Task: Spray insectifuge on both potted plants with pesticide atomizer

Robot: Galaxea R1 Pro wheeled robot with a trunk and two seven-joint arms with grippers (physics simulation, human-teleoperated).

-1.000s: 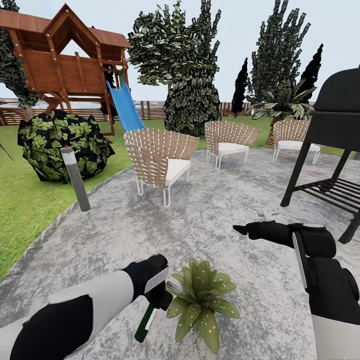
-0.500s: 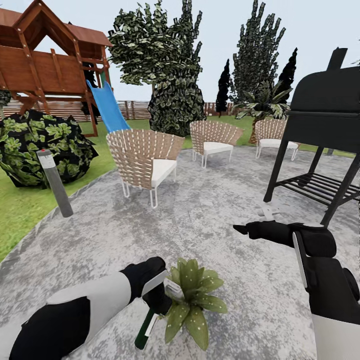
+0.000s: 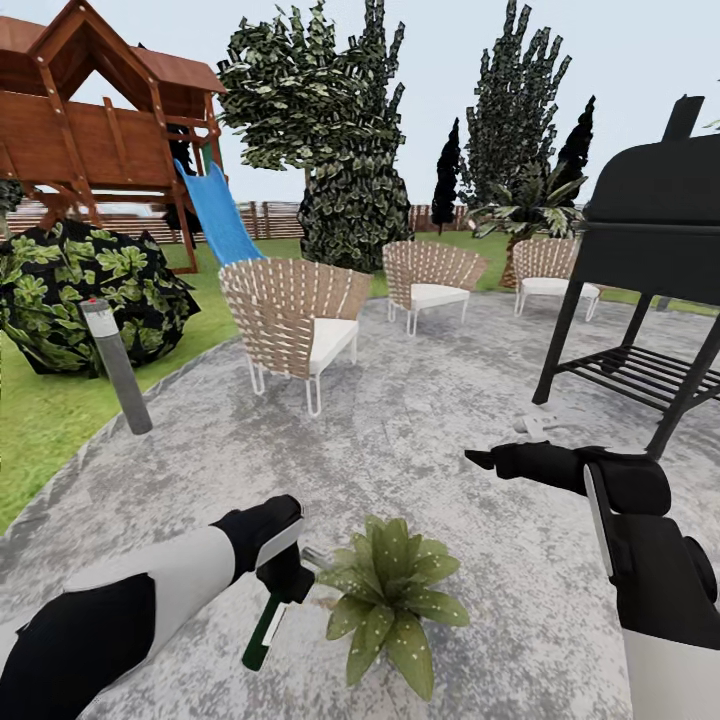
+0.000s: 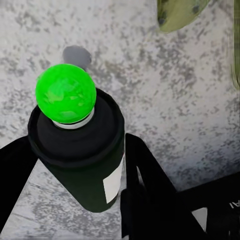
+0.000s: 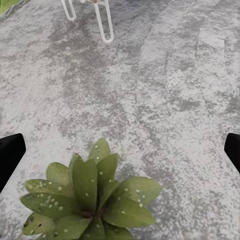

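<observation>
My left gripper (image 3: 280, 578) is shut on the pesticide atomizer (image 3: 262, 632), a dark green bottle with a white label that hangs tilted just left of one potted plant (image 3: 395, 598). In the left wrist view the atomizer (image 4: 82, 160) shows a bright green cap, with a black finger (image 4: 145, 185) pressed against each side. The plant's spotted green leaves (image 5: 92, 200) lie below my right gripper (image 5: 120, 150), which is open with its fingertips (image 5: 10, 155) wide apart. In the head view the right gripper (image 3: 492, 460) hovers up and to the right of the plant. The second potted plant is out of view.
Grey stone paving (image 3: 420, 440) surrounds the plant. Three woven chairs (image 3: 295, 325) stand ahead, a black grill (image 3: 650, 250) at the right, a grey bollard light (image 3: 118, 365) and a leafy bush (image 3: 80, 295) on the left. A wooden playset with a blue slide (image 3: 215, 215) stands behind.
My left gripper has drawn back to the left with the atomizer, away from the plant's leaves. The view swung right earlier on. The right arm has held still.
</observation>
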